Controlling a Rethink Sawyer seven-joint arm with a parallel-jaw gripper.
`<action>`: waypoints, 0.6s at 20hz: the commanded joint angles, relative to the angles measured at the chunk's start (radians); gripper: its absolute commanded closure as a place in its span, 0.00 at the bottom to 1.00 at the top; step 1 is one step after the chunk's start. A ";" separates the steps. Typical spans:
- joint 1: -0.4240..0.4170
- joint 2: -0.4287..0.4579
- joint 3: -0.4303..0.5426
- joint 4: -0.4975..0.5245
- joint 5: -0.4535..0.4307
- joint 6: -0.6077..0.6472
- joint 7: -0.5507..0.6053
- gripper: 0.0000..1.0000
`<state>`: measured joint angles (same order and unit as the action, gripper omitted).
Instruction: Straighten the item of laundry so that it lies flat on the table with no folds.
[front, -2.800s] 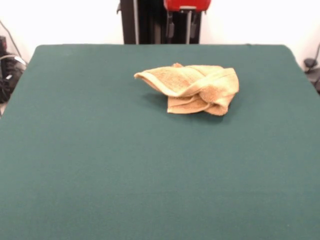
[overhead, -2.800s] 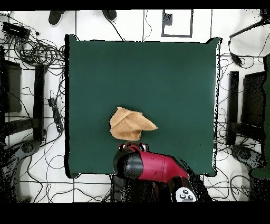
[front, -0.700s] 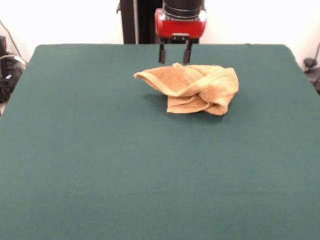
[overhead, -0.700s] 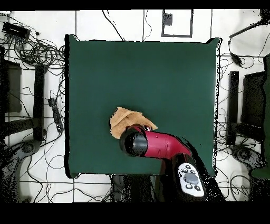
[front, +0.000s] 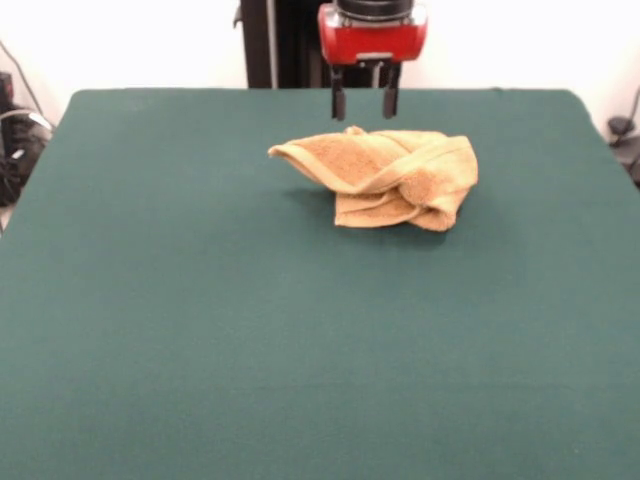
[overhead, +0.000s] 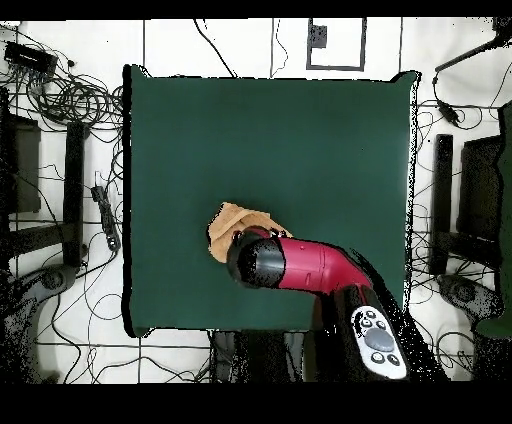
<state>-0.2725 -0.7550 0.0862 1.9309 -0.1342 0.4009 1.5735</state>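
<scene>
The mustard-tan towel (front: 388, 178) lies crumpled and folded over itself on the dark green table (front: 250, 330), toward its far side in the front view. My gripper (front: 364, 113) hangs well above the towel's middle, open and empty, its two dark fingers (front: 339, 103) apart and clear of the cloth. In the overhead view the red arm covers the lower right part of the towel (overhead: 226, 226); its left and upper parts show, and the gripper itself is hidden under the arm.
The robot's black pedestal (front: 272, 45) stands behind the table's far edge. Cables and stands (overhead: 70, 100) lie on the floor around the table in the overhead view.
The gripper has risen a little and shifted slightly right in the front view, away from the towel. The towel has not moved.
</scene>
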 joint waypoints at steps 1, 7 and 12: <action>-0.023 -0.009 0.196 -0.001 -0.082 0.140 -0.143 0.00; -0.040 0.002 0.227 -0.013 -0.128 0.165 -0.127 0.00; -0.047 -0.002 0.242 -0.007 -0.151 0.177 -0.103 0.00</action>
<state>-0.3221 -0.7863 0.1978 1.9298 -0.2375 0.4715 1.5735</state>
